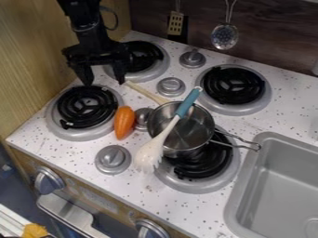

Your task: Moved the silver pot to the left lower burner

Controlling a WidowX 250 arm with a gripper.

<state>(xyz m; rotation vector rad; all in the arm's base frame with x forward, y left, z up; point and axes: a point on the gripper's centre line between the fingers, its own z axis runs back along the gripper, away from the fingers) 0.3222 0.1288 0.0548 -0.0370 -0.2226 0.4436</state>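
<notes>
Over the left side of the counter (pixel 146 186), between the upper left burner (pixel 155 72) and the lower left burner (pixel 68 134), hangs the black gripper (pixel 103 82), and it is released, with its two fingers standing well apart. The silver pot (pixel 180 151) is located at the lower right burner (pixel 192 186), upright, covering the upper left part of this burner and reaching beyond its edge. The wire handle (pixel 239 146) of the pot points to the right, toward the grey sink (pixel 239 195). Across the left part of the pot lies a spatula (pixel 162 135) with blue handle and white head; the head is outside the pot, on its near left side. A wooden stick (pixel 146 93) extends from the upper left to the far side of the pot, and perhaps it passes a little under it, but this place is poorly seen. Between the pot and the lower left burner there is an orange carrot (pixel 124 122), just beside a stove knob (pixel 142 116). On the wall (pixel 267 42) behind, a slotted turner (pixel 175 24) and a perforated ladle (pixel 225 36) are hanging, the ladle to the right of the turner.
</notes>
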